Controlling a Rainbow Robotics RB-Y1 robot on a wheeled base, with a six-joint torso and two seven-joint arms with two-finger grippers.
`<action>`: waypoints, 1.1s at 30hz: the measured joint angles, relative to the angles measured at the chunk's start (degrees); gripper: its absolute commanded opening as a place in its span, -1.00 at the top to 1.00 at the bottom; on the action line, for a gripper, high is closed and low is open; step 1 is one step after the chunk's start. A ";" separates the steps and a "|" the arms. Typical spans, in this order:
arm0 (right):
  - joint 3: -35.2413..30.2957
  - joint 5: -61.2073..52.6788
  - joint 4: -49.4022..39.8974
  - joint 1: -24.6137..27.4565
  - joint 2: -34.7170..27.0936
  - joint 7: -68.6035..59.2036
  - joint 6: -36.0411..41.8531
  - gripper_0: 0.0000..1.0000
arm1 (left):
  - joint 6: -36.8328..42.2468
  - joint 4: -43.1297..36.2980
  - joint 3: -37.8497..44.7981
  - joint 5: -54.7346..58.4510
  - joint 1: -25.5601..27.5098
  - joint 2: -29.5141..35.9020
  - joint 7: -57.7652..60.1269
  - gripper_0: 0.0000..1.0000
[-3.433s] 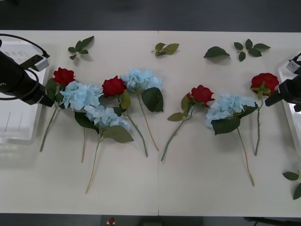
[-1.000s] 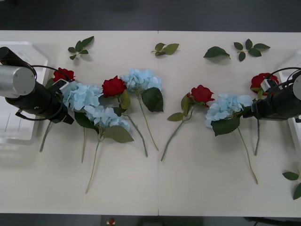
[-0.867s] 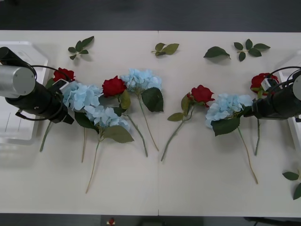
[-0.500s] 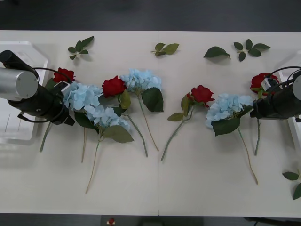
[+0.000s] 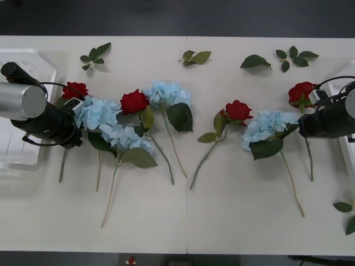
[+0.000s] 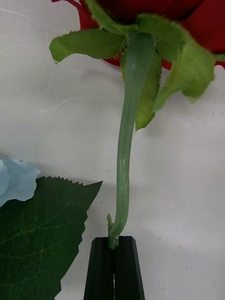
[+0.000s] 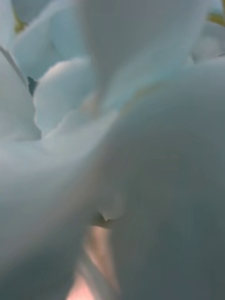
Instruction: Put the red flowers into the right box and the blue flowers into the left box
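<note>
And the far-right rose (image 5: pixel 301 92) shifts! Its bloom has slid up and left at the frame's right edge, stem's lower end swung right: the right gripper (image 6: pixel 113 243), jaws clamped together on the stem (image 6: pixel 124 154), has only just gripped it, low over the table. At mid-left, the left gripper (image 5: pixel 74 133) has nudged the leftmost rose (image 5: pixel 74 89); its jaws sit buried in a blue hydrangea (image 5: pixel 95 112), grip impossible to tell.

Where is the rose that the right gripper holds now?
In the front view, the rose lies at the table's far right, beside the blue hydrangea, its stem pinched in the right gripper.
</note>
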 measured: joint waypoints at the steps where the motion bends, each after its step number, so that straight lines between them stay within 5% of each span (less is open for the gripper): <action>1: 0.00 0.00 0.00 0.00 0.00 0.00 0.02 1.00 | 0.00 0.00 0.00 0.00 0.00 0.00 0.00 1.00; 9: 0.00 -1.04 -2.13 -0.01 -1.22 0.10 0.55 1.00 | -0.01 -0.08 0.00 0.01 0.00 0.00 0.00 1.00; 19: -0.05 -2.90 -17.40 -2.51 -13.74 1.91 9.20 1.00 | 0.40 -5.45 0.71 0.82 0.00 2.09 0.00 1.00; 33: -2.48 4.02 -12.73 -6.15 -22.21 1.98 18.35 1.00 | 14.53 -7.80 25.20 11.69 0.02 3.61 -15.16 1.00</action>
